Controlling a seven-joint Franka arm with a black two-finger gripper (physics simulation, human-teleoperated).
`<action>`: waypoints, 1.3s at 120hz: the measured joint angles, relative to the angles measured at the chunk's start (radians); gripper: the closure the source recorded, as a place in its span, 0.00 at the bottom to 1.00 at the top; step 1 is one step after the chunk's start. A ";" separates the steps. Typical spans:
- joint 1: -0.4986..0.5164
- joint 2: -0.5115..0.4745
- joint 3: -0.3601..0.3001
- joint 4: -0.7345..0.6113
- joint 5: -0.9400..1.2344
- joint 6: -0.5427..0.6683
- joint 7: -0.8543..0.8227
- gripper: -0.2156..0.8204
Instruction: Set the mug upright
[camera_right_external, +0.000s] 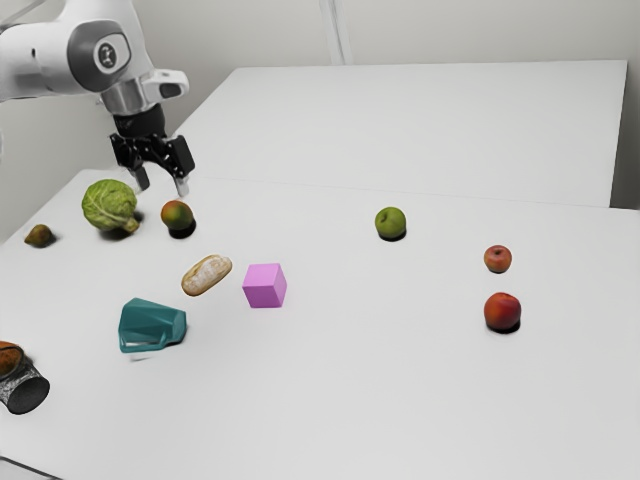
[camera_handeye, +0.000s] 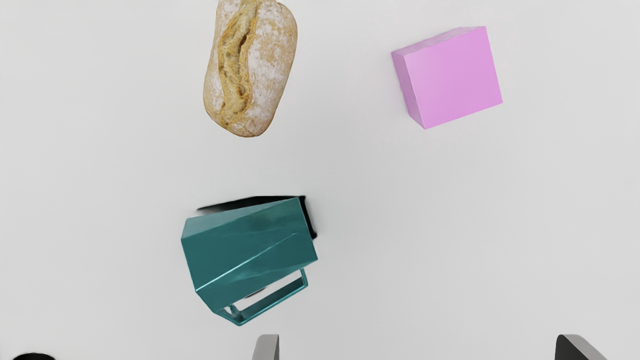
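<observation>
Where the mug (camera_right_external: 150, 325) is: on its side on the table (camera_right_external: 330, 410), exterior view's left of the pink block (camera_right_external: 265, 286) and closer to that camera. Not upright.
Mug handle (camera_handeye: 275, 302): on the flank facing away from the bread. Which end is the mouth, can't tell.
Gripper (camera_right_external: 162, 184): raised over the table, beyond the block and off to the exterior view's left. Well apart from the mug.
Jaws: spread wide, bare tabletop visible in the gap, gripping nothing.
Bread (camera_right_external: 206, 275): near the block, exterior view's left of it, a touch farther back. Slanted, apart from block and mug.
Green apple (camera_right_external: 390, 222): behind the block, off to the exterior view's right.
Small red apple (camera_right_external: 498, 259): well to the exterior view's right of the block, slightly farther back.
Larger red fruit (camera_right_external: 502, 311): same side of the block, slightly nearer the camera.
Cabbage (camera_right_external: 109, 205): behind the block, exterior view's left.
Red-green fruit (camera_right_external: 177, 214): same direction, less far from the block.
Small brown fruit (camera_right_external: 40, 236): far to the exterior view's left of the block, farther back.
Dark cylinder (camera_right_external: 25, 390): far to the exterior view's left of the block, nearer the camera.
Orange-brown fruit (camera_right_external: 8, 358): by that cylinder, partly cut off. Contact, can't tell.
</observation>
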 joint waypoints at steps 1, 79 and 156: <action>-0.002 0.001 0.001 0.000 -0.001 0.006 0.002 0.21; 0.081 0.161 0.399 -0.230 -0.513 0.025 0.169 0.21; 0.188 0.309 0.388 -0.326 -0.644 0.027 0.410 0.23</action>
